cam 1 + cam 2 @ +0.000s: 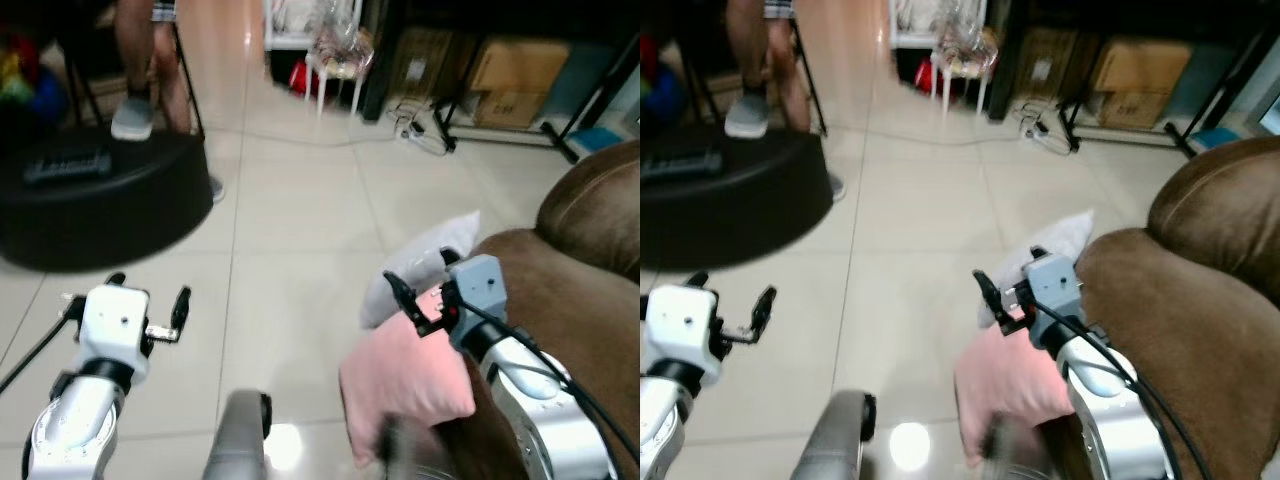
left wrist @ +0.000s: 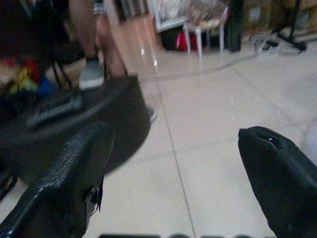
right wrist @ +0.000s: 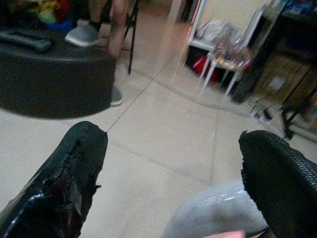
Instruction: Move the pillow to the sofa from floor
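A pink pillow [image 1: 405,385] leans against the front of the brown sofa [image 1: 590,290] on the tiled floor. A white-grey pillow [image 1: 420,265] lies just behind it, also against the sofa. My right gripper [image 1: 422,278] hovers over the pink pillow's top edge, open and empty. In the right wrist view the grey pillow [image 3: 213,218] lies low between the spread fingers [image 3: 74,163]. My left gripper [image 1: 150,292] is held out over bare floor to the left, open with nothing in it.
A low round black platform [image 1: 95,200] sits at the far left, with a person behind it resting one foot on top. A white chair [image 1: 335,60], cardboard boxes [image 1: 510,75] and a power strip with cables [image 1: 420,135] line the back. Tiled floor stretches ahead.
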Tool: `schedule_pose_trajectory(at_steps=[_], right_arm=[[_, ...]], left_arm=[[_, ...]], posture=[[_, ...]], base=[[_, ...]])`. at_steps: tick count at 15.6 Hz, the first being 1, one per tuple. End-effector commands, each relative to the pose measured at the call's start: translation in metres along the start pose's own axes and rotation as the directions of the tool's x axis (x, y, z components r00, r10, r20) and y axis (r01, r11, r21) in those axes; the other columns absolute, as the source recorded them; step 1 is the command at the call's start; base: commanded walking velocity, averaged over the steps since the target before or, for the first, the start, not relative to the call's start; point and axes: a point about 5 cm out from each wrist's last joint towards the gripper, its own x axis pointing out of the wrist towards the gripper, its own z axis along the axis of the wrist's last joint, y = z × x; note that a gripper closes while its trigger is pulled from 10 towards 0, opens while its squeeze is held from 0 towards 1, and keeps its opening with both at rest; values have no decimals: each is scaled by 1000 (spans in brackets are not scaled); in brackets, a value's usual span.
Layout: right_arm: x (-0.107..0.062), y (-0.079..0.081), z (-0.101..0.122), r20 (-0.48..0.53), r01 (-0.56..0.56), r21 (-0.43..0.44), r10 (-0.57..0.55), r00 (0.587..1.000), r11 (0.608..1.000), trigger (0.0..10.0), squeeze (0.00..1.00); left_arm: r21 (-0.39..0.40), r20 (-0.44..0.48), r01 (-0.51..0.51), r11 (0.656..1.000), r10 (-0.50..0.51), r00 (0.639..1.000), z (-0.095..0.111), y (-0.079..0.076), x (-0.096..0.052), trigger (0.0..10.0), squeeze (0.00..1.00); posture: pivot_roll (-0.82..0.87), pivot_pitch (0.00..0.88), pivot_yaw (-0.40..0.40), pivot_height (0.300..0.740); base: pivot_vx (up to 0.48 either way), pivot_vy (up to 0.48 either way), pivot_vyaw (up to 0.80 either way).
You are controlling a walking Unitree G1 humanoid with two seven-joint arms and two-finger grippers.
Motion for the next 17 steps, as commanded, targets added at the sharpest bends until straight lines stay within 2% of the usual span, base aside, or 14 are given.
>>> schedule_pose_trajectory(at_steps=[1, 2, 4, 7, 9, 11, 14, 16, 17], right_arm=[[-3, -10, -4, -11, 34, -12, -34, 999, 999, 10000, 1000], [-3, -10, -4, -7, 33, -2, -33, 999, 999, 10000, 1000], [0, -14, -6, -42, 52, 28, -51, 998, 998, 10000, 1000], [4, -19, -11, -67, 131, 88, -125, 990, 987, 10000, 1000], [9, -23, -17, -91, 214, 205, -200, 976, 955, 10000, 1000], [16, -27, -25, -138, 305, 303, -275, 951, 903, 10000, 1000], [18, -35, -32, -187, 356, 308, -311, 932, 882, 10000, 1000], [18, -38, -36, -200, 348, 287, -299, 933, 893, 10000, 1000], [18, -41, -44, -240, 343, 257, -284, 928, 904, 10000, 1000]], left_arm=[[-5, 3, 31, 1000, -31, 1000, 0, -7, -1, 10000, 984], [-5, 2, 30, 1000, -30, 1000, 0, -8, -1, 10000, 980], [-1, -13, 34, 999, -34, 999, -2, -7, -1, 10000, 835], [16, -20, 53, 998, -53, 998, -3, -8, 0, 10000, 753], [33, -19, 66, 997, -66, 998, -4, -9, 4, 10000, 737], [48, 3, 89, 995, -89, 996, 0, -9, 16, 10000, 698], [59, 11, 142, 988, -143, 990, 1, -15, 25, 10000, 675], [66, 12, 179, 982, -180, 984, 1, -20, 27, 10000, 671], [69, 15, 224, 972, -226, 974, 2, -24, 30, 10000, 667]], posture=[[-28, 0, -60, 527], [-28, 0, -60, 527], [-23, 0, -58, 527], [-23, 0, -55, 527], [-18, 0, -52, 512], [-19, 0, -39, 493], [-30, 17, -18, 458], [-33, 32, -7, 443], [-37, 51, 6, 438]], base=[[281, 0, 0], [247, 0, 0], [0, 0, 0], [0, 0, 0], [0, 0, 0], [0, 0, 0], [0, 0, 0], [0, 0, 0], [0, 0, 0]])
